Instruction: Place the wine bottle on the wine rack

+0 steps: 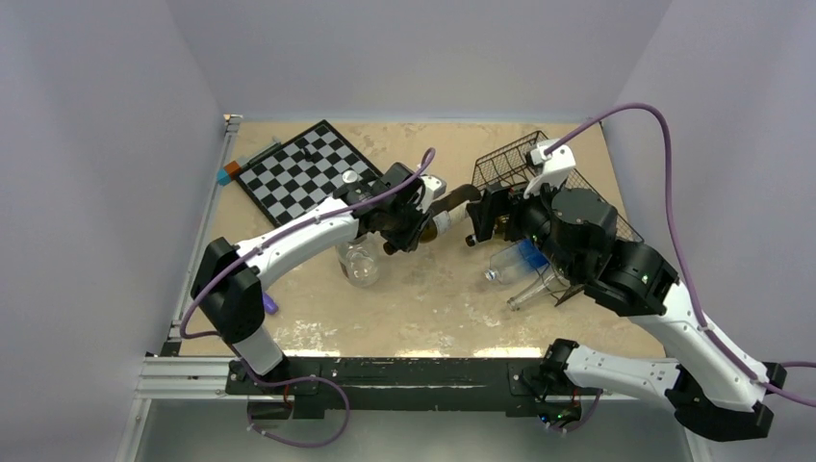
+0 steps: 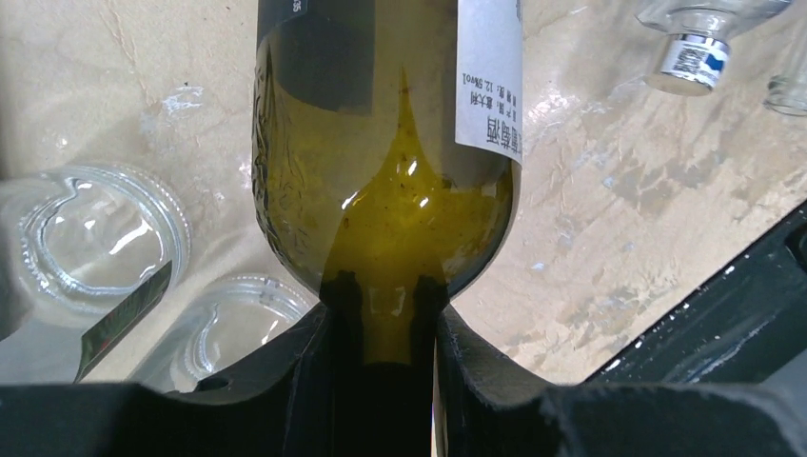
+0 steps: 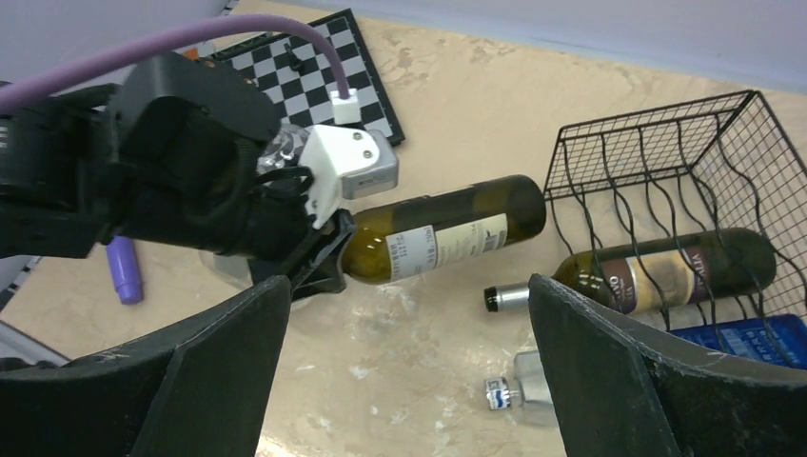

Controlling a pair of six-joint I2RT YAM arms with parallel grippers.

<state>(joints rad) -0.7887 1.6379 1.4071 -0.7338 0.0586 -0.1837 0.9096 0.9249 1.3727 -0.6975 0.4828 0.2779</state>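
My left gripper is shut on the neck of a dark green wine bottle with a white label and holds it level above the table. In the left wrist view the neck sits squeezed between the black fingers, and the bottle points away. The bottle's base ends just short of the black wire wine rack, which stands at the back right. My right gripper is wide open, high over the table in front of the rack, holding nothing.
A second wine bottle lies in the rack's lower tier. A clear plastic bottle with a blue label lies near the right gripper. Glass jars stand under the left arm. A chessboard lies at the back left, with a purple marker nearby.
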